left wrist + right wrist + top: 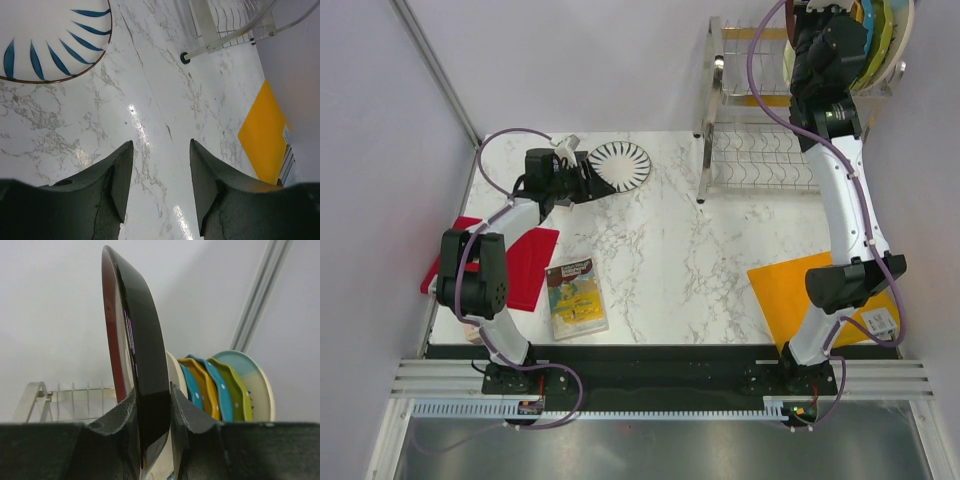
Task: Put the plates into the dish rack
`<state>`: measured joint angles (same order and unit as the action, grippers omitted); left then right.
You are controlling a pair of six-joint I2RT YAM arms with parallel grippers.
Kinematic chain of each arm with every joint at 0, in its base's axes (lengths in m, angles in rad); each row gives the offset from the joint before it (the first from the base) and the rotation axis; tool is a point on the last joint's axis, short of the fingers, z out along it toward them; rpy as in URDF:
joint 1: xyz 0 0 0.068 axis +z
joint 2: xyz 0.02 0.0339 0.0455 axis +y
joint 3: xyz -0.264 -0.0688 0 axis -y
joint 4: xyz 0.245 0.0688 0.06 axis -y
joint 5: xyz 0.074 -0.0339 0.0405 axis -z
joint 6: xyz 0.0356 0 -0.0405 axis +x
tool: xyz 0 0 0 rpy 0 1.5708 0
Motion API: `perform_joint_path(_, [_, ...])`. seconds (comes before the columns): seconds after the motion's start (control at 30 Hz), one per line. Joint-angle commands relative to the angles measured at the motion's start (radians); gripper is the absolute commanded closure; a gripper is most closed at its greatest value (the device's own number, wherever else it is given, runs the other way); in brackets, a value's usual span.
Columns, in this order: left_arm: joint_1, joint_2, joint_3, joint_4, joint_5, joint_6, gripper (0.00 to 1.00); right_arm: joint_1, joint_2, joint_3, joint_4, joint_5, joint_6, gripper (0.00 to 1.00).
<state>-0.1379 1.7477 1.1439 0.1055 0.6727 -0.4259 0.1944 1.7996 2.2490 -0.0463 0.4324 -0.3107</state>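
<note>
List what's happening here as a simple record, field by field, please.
left gripper: open, empty, over the table near the striped plate
right gripper: shut on a dark-rimmed plate, held upright
rack: several colourful plates standing in it, just behind the held one
striped plate: lying flat on the table, not yet loaded
other items on the table: orange board, red board, book

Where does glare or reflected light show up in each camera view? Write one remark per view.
Left wrist: two bright glare spots on the marble table. Right wrist: a thin highlight streak down the glossy dark rim of the held plate. Top external: evenly lit, no strong glare.
</note>
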Motion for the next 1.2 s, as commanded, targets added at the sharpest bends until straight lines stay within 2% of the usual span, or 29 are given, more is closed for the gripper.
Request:
perform_joint_path(0.0, [-0.003, 0.013, 0.056, 0.043, 0.044, -0.073, 0.45, -0.007, -0.039, 0.061, 0.089, 0.046, -0.041, 1.0])
perform_joint_path(0.53, [0.0, 0.062, 0.065, 0.045, 0.044, -0.065, 0.45, -0.018, -0.003, 0.017, -0.01, 0.063, -0.03, 1.0])
perform_joint_path(0.8, [0.0, 0.061, 0.024, 0.056, 0.027, -0.089, 0.45, -0.021, 0.06, 0.073, -0.056, 0.086, -0.044, 1.0])
perform_joint_path(1.17, [0.0, 0.072, 0.036, 0.057, 0.024, -0.093, 0.44, -0.027, 0.112, 0.069, -0.069, 0.181, 0.016, 1.0])
